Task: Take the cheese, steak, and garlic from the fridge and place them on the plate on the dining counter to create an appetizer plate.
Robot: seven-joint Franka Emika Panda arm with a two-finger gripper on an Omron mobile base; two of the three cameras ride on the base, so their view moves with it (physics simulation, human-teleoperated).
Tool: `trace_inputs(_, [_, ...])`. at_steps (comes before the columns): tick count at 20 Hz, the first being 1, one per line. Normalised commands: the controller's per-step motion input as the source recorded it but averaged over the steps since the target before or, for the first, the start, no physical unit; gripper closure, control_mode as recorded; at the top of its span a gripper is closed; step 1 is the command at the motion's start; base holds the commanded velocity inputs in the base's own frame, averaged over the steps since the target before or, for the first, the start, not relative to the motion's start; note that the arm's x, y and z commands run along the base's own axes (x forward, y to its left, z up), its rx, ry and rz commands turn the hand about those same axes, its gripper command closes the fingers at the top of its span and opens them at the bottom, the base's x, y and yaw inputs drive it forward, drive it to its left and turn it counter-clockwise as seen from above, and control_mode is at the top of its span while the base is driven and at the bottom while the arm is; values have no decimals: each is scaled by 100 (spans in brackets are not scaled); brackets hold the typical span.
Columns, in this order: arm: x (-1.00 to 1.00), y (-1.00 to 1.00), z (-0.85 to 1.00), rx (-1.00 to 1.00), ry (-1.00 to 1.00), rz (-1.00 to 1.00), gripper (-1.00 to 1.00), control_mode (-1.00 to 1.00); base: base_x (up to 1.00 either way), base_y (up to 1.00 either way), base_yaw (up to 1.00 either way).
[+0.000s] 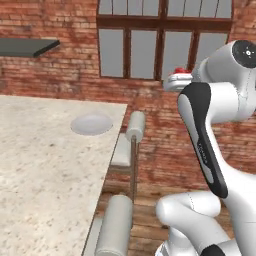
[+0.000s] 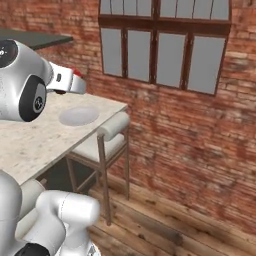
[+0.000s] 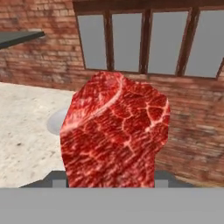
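My gripper (image 3: 109, 183) is shut on the steak (image 3: 116, 135), a marbled dark-red slab that stands upright close before the hand camera. A red sliver of the steak (image 1: 181, 71) pokes out past the white hand, raised in the air to the right of the dining counter (image 1: 40, 165). The pale round plate (image 1: 91, 124) lies bare near the counter's far right corner, and it is lower and to the left of the hand. From the right side the steak (image 2: 76, 73) hangs high and well short of the plate (image 2: 79, 116). The cheese, the garlic and the fridge are out of view.
Pale-cushioned stools (image 1: 135, 125) with wooden frames stand along the counter's right edge, one close to the base (image 1: 115, 225). A brick wall with a large window (image 1: 160, 45) lies behind. A dark grey wall shelf (image 1: 27, 46) hangs upper left. Wooden floor (image 2: 165, 225) spreads to the right.
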Motion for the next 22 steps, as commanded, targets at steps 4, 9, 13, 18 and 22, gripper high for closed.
trace_inputs(4, [0, 0, 0, 0, 0, 0, 100, 100, 100, -29, 59])
trace_inputs(9, [0, 0, 0, 0, 0, 0, 100, 100, 100, -43, 57])
trace_inputs(13, [0, 0, 0, 0, 0, 0, 100, 100, 89, -75, 50])
trace_inputs(18, [0, 0, 0, 0, 0, 0, 100, 100, 84, -78, 47])
trace_inputs(22, [0, 0, 0, 0, 0, 0, 100, 100, 67, -86, 44])
